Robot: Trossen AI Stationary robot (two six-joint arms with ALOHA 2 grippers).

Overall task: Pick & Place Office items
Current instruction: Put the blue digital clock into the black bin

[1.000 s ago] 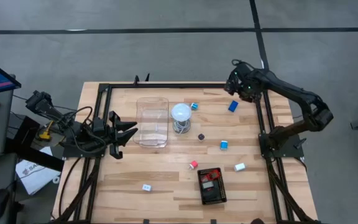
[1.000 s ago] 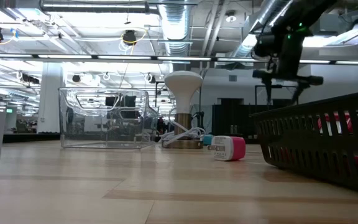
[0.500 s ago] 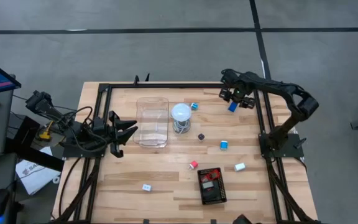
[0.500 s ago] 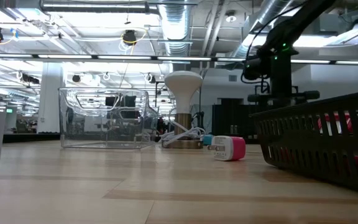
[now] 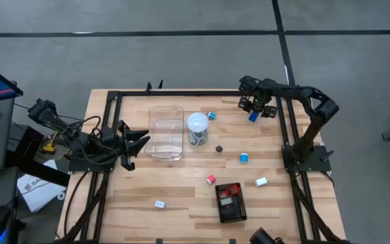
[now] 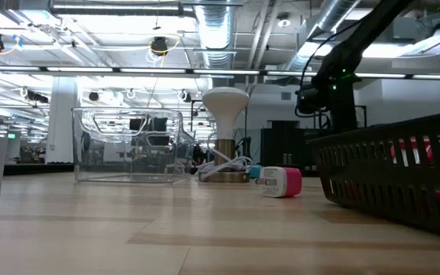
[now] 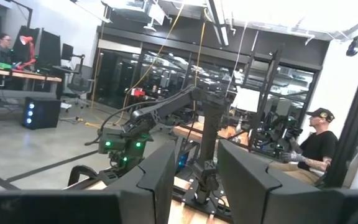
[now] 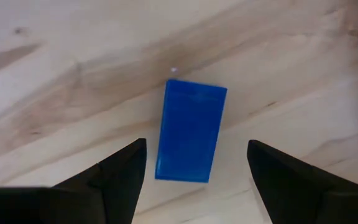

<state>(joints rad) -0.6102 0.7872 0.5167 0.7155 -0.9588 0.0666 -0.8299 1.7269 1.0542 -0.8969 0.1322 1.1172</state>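
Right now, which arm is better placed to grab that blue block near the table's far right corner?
The right one: the right gripper is open straddling the blue block, while the left gripper waits by the clear box.

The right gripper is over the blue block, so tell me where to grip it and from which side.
Grip the blue block across its two long sides, coming straight down from above. It lies flat on the table, a long rectangle, and the open right gripper already straddles its narrow width with room on both sides.

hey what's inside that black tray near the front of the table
The black tray holds flat red and dark pieces with pale labels, seen from above. In the low view its slatted wall shows only slivers of red, so a count isn't possible.
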